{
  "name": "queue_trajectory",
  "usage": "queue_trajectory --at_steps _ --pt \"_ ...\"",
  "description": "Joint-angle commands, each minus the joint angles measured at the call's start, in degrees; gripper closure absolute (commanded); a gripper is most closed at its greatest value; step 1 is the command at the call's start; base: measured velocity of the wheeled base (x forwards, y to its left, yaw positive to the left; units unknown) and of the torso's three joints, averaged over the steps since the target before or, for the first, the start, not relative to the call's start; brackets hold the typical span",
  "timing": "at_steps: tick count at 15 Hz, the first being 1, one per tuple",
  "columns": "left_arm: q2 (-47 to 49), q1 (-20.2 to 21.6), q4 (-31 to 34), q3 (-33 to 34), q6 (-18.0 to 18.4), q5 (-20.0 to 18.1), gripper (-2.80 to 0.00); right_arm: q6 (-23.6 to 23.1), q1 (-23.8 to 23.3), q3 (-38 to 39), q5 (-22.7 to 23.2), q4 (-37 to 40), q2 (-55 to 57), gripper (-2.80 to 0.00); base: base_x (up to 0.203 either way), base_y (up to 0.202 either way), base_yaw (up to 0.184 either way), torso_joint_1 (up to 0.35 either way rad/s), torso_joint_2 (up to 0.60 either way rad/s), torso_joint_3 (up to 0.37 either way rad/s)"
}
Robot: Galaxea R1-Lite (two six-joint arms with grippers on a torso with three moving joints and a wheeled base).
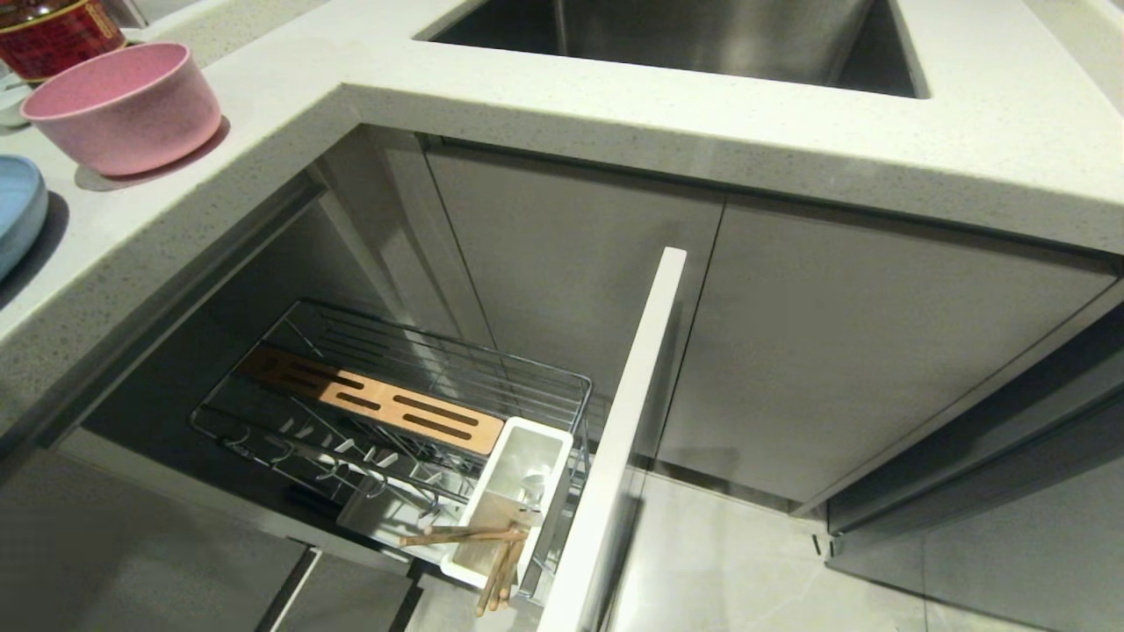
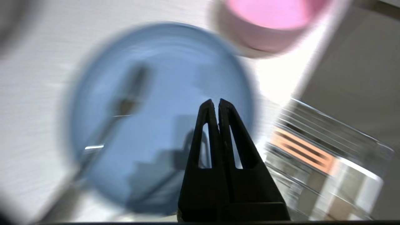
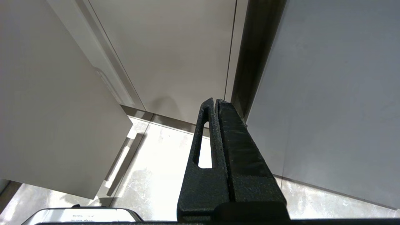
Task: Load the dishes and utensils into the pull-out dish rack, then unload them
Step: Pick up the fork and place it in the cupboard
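1. Head view: neither of my arms shows here. The pull-out dish rack (image 1: 395,412) stands open below the tabletop (image 1: 615,96), the chopsticks (image 1: 492,549) already leaning out of its white utensil cup (image 1: 518,491). The pink bowl (image 1: 123,105) and the blue plate (image 1: 18,211) wait up on the tabletop.
2. Left wrist view: my left fingers (image 2: 216,104) are pressed together, holding nothing, hovering above the blue plate (image 2: 162,93). The fork (image 2: 122,109) lies on it, beyond my fingertips, a thing the head view does not show. The pink bowl (image 2: 272,25) sits farther off. I judge the fork stiff, light and slippery; I would pinch its handle.
3. Right wrist view: my right fingers (image 3: 215,104) are closed and empty, pointing at cabinet fronts and floor, well away from the work.
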Motion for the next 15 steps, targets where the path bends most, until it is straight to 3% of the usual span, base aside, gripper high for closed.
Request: queue_trajectory --at_steps 1,4,7,9,14,15 --pt "-0.8 9.2 0.9 -1.2 1.3 0.1 0.0 0.0 0.0 1.5 0.0 0.0 0.0 0.0 0.0 0.0 0.0 0.0 0.0 0.0" --pt "1.1 17.2 4.1 -4.0 3.9 -2.0 0.0 0.0 0.0 1.5 0.0 0.0 0.0 0.0 0.0 0.0 0.0 0.0 0.0 0.0" --pt "3.3 27.0 7.1 -6.0 6.1 -11.5 0.0 0.0 0.0 1.5 0.0 0.0 0.0 0.0 0.0 0.0 0.0 0.0 0.0 0.0" --pt "5.4 32.5 8.1 -6.6 8.5 -15.3 0.0 0.0 0.0 1.5 0.0 0.0 0.0 0.0 0.0 0.0 0.0 0.0 0.0 0.0" --pt "12.3 36.0 9.1 -10.3 9.9 -19.9 0.0 0.0 0.0 1.5 0.0 0.0 0.0 0.0 0.0 0.0 0.0 0.0 0.0 0.0" --pt "13.4 36.4 9.3 -10.9 9.9 -20.6 -2.8 0.0 0.0 1.5 0.0 0.0 0.0 0.0 0.0 0.0 0.0 0.0 0.0 0.0"
